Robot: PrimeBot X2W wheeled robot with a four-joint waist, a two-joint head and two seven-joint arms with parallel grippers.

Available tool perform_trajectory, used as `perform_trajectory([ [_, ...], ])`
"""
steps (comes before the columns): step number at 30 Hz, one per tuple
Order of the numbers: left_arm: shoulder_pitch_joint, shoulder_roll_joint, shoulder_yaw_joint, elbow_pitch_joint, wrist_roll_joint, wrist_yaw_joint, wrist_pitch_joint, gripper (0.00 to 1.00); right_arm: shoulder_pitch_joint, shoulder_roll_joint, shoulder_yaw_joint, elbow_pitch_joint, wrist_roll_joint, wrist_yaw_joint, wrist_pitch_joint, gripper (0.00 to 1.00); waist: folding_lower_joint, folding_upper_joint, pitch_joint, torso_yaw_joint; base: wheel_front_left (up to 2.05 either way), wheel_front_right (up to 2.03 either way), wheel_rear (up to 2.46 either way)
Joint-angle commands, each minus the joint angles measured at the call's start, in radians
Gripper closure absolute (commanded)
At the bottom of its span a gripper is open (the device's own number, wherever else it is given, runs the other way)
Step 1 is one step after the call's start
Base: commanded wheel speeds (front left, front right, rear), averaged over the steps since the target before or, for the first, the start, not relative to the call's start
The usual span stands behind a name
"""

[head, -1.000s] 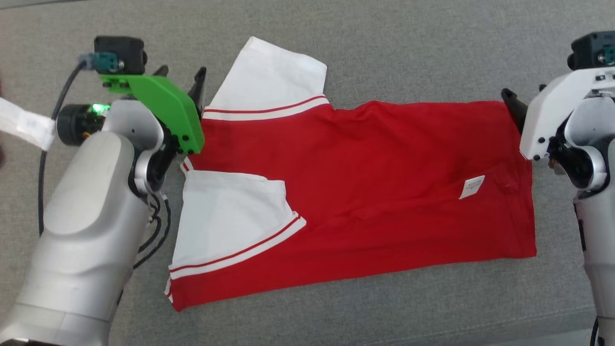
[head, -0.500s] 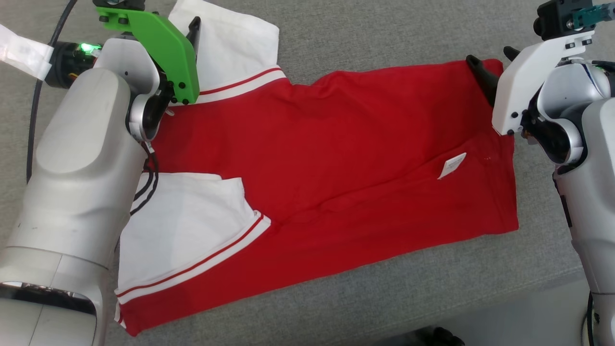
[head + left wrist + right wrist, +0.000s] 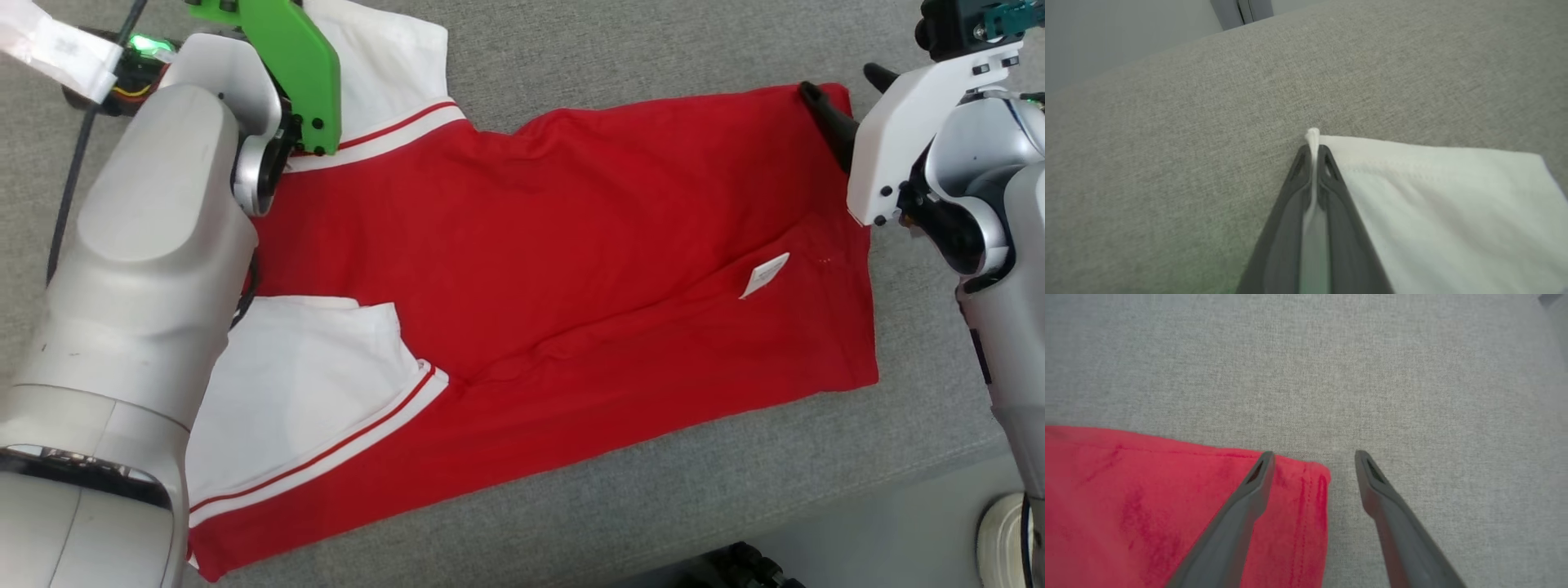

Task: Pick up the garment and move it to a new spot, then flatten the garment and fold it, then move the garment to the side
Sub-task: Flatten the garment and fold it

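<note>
Two corners matter here, and only one is caught. The left fingers (image 3: 1339,212) are clenched on a thin pinch of the white sleeve (image 3: 1433,192) at its edge. The right fingers (image 3: 1245,506) stand spread over the hem corner (image 3: 1306,486), one above red cloth, the other above bare worktop (image 3: 1412,375), grasping nothing. The shirt (image 3: 588,245) lies mostly flat across the worktop, close to its near edge. The slim sleeve pinch could slip free on a lift. Closing the right fingers this near the corner might catch a single layer or miss it. A one-sided pull would likely drag and wrinkle the shirt.
</note>
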Motion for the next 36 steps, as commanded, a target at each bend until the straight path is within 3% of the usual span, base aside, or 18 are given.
perform_trajectory([
  [1,0.019,0.006,-0.012,0.026,0.014,0.004,0.002,1.0,-0.001,-0.015,-0.003,-0.02,0.009,-0.001,0.003,0.0,0.0,-0.0001,0.005,0.015,0.0,0.0,0.0],
  [5,0.025,-0.022,-0.019,0.026,0.017,0.019,-0.051,1.0,0.032,-0.053,-0.006,-0.103,0.029,-0.001,-0.003,0.0,0.0,-0.0001,0.008,0.041,0.0,0.0,0.0],
  [12,0.046,-0.066,-0.029,0.048,0.0,0.006,-0.105,1.0,0.111,-0.149,0.002,-0.186,0.033,-0.002,0.058,0.0,0.0,-0.0001,0.007,0.062,0.0,0.0,0.0],
  [18,0.023,-0.077,-0.038,0.076,-0.006,-0.005,-0.125,1.0,0.134,-0.137,-0.029,-0.17,0.015,-0.001,0.06,0.0,0.0,-0.0001,0.012,0.066,0.0,0.0,0.0],
  [24,0.0,-0.085,-0.043,0.095,-0.012,-0.015,-0.143,1.0,0.084,-0.127,0.026,-0.073,0.022,-0.001,0.04,0.0,0.0,-0.0001,0.028,0.08,0.0,0.0,0.0],
  [25,-0.002,-0.087,-0.044,0.098,-0.014,-0.016,-0.146,1.0,0.078,-0.129,0.037,-0.059,0.024,-0.001,0.038,0.37,0.0,-0.0001,0.029,0.082,0.0,0.0,0.0],
  [26,-0.003,-0.089,-0.044,0.098,-0.016,-0.017,-0.156,1.0,0.07,-0.129,0.049,-0.041,0.028,-0.002,0.031,0.82,0.0,-0.0001,0.029,0.085,0.0,0.0,0.0],
  [27,-0.003,-0.09,-0.044,0.099,-0.018,-0.018,-0.162,1.0,0.065,-0.128,0.057,-0.029,0.03,-0.001,0.027,1.0,0.0,-0.0001,0.029,0.087,0.0,0.0,0.0],
  [36,-0.03,-0.079,-0.007,0.08,-0.016,0.028,-0.368,1.0,0.001,-0.113,0.022,0.028,-0.02,-0.002,-0.136,1.0,0.0,-0.0001,0.013,0.11,0.0,0.0,0.0],
])
